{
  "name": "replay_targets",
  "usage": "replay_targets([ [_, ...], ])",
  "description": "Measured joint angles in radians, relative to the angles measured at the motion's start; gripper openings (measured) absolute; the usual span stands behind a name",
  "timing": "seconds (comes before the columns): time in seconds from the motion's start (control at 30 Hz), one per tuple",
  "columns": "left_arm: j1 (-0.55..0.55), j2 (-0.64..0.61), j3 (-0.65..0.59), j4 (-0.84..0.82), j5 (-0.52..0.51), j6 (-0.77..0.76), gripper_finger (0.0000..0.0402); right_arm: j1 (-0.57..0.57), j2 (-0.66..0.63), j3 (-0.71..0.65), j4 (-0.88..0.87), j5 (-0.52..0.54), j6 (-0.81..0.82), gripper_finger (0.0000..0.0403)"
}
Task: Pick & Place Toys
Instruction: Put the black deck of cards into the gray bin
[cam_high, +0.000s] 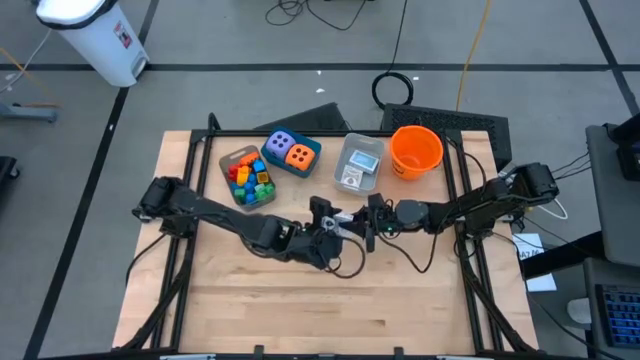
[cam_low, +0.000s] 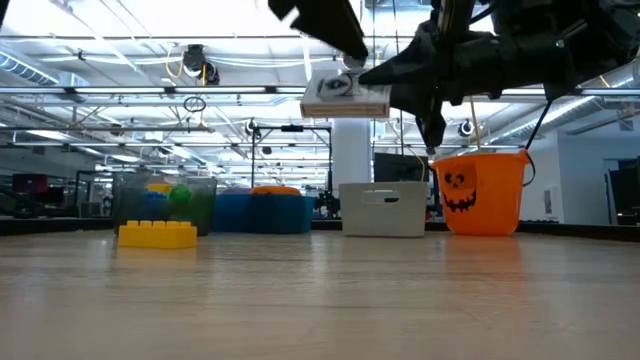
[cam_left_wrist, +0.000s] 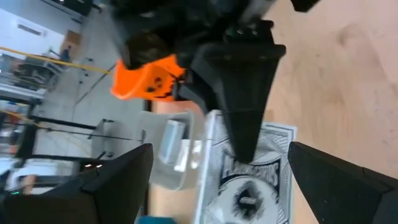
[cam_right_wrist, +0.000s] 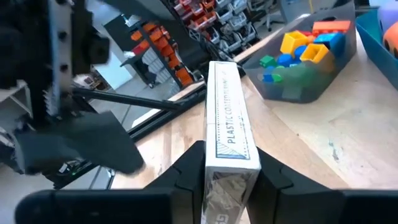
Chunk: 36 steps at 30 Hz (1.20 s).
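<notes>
Midair, right gripper (cam_right_wrist: 229, 177) clamping card box (cam_right_wrist: 228, 124) edges, left gripper (cam_left_wrist: 217, 180) spread

Back row of table (cam_high: 300, 300), left to right: tray of bricks (cam_high: 247, 178), box (cam_high: 291, 152) with two dice inside, clear container (cam_high: 359, 163), bucket (cam_high: 416, 150). One loose brick (cam_low: 158, 234) lies on the table before the tray. Card deck (cam_right_wrist: 229, 130) held above table centre, before the container.
</notes>
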<state>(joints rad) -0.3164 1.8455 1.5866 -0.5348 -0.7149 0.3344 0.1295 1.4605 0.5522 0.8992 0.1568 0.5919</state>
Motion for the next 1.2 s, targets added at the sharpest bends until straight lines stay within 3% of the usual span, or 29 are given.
replay_targets([
  [0.27,-0.076,-0.028,0.142,-0.278,-0.15,-0.104,0.0366,-0.021,-0.001,0.0,0.002,-0.002,-0.097,0.0074],
  [0.63,-0.145,-0.246,0.156,-0.726,-0.08,-0.648,0.0323,-0.222,-0.101,0.002,-0.132,-0.021,-0.171,0.0075],
  [0.8,-0.172,-0.317,0.104,-0.745,-0.063,-0.731,0.0315,-0.376,-0.186,0.014,-0.29,-0.105,-0.19,0.0066],
  [0.97,-0.188,-0.351,0.003,-0.714,-0.073,-0.778,0.0319,-0.491,-0.206,0.102,-0.539,-0.105,-0.261,0.0069],
  [1.2,-0.18,-0.355,-0.2,-0.575,-0.087,-0.789,0.0319,-0.517,-0.118,0.331,-0.917,0.027,-0.444,0.0065],
])
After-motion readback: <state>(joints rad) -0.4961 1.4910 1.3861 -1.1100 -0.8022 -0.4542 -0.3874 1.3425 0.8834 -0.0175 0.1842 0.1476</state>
